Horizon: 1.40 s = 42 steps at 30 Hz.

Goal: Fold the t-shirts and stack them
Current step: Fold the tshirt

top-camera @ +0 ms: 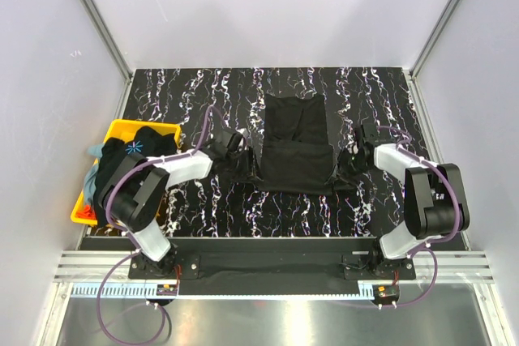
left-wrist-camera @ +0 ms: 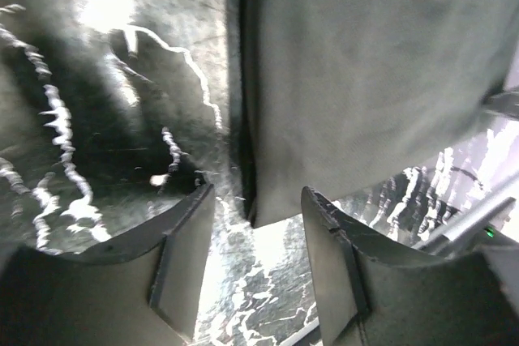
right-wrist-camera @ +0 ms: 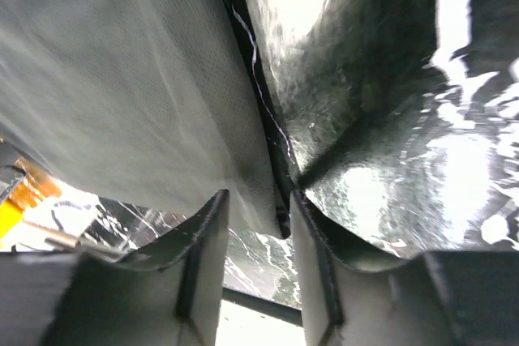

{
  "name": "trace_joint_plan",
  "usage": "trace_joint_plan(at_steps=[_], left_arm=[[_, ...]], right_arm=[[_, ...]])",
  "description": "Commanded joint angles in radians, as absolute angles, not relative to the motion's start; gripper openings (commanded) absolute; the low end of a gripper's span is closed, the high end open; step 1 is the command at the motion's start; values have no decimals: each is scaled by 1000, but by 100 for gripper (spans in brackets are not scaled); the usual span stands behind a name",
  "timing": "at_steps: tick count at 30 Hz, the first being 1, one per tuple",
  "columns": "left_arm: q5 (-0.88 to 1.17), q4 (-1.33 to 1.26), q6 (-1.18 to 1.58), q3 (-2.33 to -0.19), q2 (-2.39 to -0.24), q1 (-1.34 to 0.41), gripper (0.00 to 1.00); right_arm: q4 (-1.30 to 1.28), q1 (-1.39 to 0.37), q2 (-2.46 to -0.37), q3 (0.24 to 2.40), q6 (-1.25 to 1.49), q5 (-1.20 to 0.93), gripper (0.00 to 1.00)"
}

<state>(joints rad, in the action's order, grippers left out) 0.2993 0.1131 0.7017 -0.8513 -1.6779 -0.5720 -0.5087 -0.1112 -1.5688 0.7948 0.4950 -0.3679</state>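
Note:
A plain black t-shirt (top-camera: 296, 147) lies partly folded in the middle of the table, its near fold forming a wide band. My left gripper (top-camera: 237, 145) sits at the shirt's left edge and my right gripper (top-camera: 357, 155) at its right edge. In the left wrist view the left gripper (left-wrist-camera: 258, 192) is open, with a corner of the black t-shirt (left-wrist-camera: 365, 79) reaching between the fingertips, unpinched. In the right wrist view the right gripper (right-wrist-camera: 258, 196) is open too, narrower, and the black t-shirt's (right-wrist-camera: 122, 79) corner hangs between its fingers.
A yellow bin (top-camera: 117, 129) stands at the table's left edge. It holds a black shirt with a pale-blue starburst (top-camera: 136, 147), a grey-blue one (top-camera: 95, 151) and an orange-red one (top-camera: 83, 215). White walls close in the table on three sides.

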Motion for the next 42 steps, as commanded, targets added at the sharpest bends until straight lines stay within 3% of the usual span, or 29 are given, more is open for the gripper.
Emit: trace_joint_plan(at_steps=[1,9,14,25,28,31,32,33,36,42], left_arm=[[181,256,641,-948,-1661,-565,54],[207,325,566,-1247,-1847,-474,47],[317,325,516,-1379,-1953,-439,47],[411,238,486,-1419,-2060,-439,46],[419,221,486,-1425,-2069,-439,44],[419,212,477,-1433,-2072,-439,36],[419,212,476,-1436,-2072,-439,26],[417,212,476,-1437,-2071,-439,21],[411,212,477,-1443,-2069,-439,3],[397,210,486,-1448,-2066,-439,0]], right_arm=[[-577,-115,-1520,903,502,-260,46],[-583,-92,-1722,1179,367,-196,51],[-589,-48,-1856,1284,261,-290,50],[-561,-25,-1983,1359,163,-468,47],[-558,-23,-2014,1381,155,-504,40],[-537,-21,-2019,1379,158,-535,29],[-535,-21,-2022,1384,160,-543,25],[-534,-21,-2025,1388,160,-554,13],[-534,-21,-2020,1402,161,-558,0],[-529,-21,-1982,1428,170,-636,0]])
